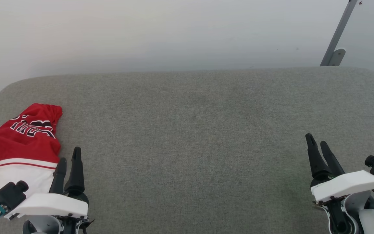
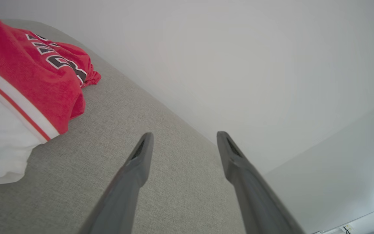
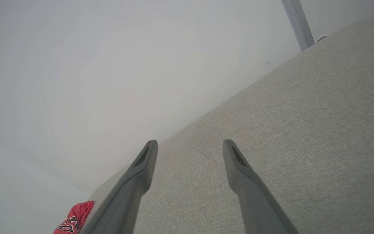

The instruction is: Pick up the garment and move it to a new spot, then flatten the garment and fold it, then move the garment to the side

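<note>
Lying bunched at surface (image 1: 187, 136) near-left corner: garment (image 1: 21, 146). Prob. soft, light, floppy; likely to drape & stretch when lifted. Best pinched on a raised red fold nr lettering (image 1: 32, 128). Just beside it, left jaws; well apart, right jaws; both spread wide, holding nothing.

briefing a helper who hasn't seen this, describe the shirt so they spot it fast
Start at the wide grey fabric-covered surface and go to its left end. There, beside the robot's left hand, lies a crumpled red soft-fabric T-shirt. White sleeve, stripe trim and black white-outlined lettering mark it.
</note>
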You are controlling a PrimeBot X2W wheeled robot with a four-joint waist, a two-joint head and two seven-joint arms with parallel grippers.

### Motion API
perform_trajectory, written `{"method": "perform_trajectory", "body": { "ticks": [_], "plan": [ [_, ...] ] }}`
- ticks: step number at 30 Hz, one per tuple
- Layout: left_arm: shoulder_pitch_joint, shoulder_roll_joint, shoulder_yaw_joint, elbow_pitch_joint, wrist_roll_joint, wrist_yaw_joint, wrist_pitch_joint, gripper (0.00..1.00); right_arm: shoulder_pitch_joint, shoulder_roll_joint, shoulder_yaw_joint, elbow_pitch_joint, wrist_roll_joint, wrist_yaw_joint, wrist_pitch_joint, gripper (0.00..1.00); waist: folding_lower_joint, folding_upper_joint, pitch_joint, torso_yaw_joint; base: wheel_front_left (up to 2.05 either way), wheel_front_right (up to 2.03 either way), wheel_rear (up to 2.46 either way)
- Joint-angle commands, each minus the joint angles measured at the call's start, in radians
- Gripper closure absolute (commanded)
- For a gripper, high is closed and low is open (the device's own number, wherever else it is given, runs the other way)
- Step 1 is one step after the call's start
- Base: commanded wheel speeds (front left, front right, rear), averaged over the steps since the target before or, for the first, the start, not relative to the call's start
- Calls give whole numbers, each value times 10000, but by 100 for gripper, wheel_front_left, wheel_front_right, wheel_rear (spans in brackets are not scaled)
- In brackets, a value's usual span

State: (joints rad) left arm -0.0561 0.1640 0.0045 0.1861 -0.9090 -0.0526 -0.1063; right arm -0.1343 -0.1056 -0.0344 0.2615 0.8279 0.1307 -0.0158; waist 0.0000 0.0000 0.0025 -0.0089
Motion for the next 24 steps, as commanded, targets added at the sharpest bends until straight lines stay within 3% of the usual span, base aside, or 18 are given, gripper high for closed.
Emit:
{"method": "perform_trajectory", "body": {
  "ticks": [1,24],
  "plan": [
    [-107,110,-20,-159,315,-31,-86,0,-273,-85,25,-142,-254,0,-106,0,0,0,0,-3,0,0,0],
    [105,411,-439,-454,2170,69,-664,0,-317,-170,104,-315,-2441,0,-498,0,0,0,14,-49,0,0,0]
  ]
}}
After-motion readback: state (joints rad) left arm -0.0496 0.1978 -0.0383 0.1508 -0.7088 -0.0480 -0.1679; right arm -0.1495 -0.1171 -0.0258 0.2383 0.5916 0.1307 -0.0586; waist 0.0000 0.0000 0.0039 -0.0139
